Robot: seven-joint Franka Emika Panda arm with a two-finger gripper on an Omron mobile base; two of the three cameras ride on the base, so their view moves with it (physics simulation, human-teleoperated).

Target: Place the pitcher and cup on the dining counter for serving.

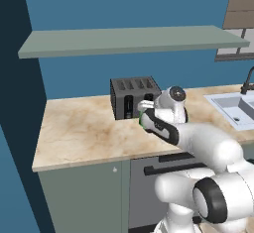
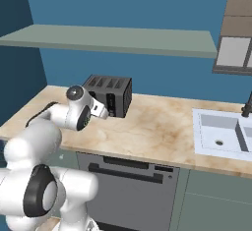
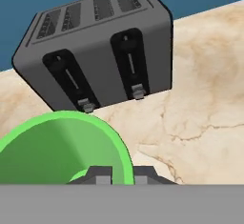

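The cup [image 3: 57,147], bright green, sits close under the hand camera with its open rim facing the lens. My gripper [image 3: 123,175] is shut on that rim, one finger on each side of the wall. From the base views the gripper [image 1: 145,107] [image 2: 101,111] hangs just above the marbled counter in front of the toaster. A sliver of the green cup [image 1: 141,121] [image 2: 87,118] peeks out beside the wrist. The pitcher and the dining counter are out of view.
A dark four-slot toaster [image 1: 134,95] [image 2: 109,95] [image 3: 95,51] stands right behind the hand. A white sink [image 1: 233,109] [image 2: 221,131] with a dark faucet lies to the right. A grey-green shelf [image 1: 129,39] runs overhead. The counter [image 1: 79,133] has bare stone on its left.
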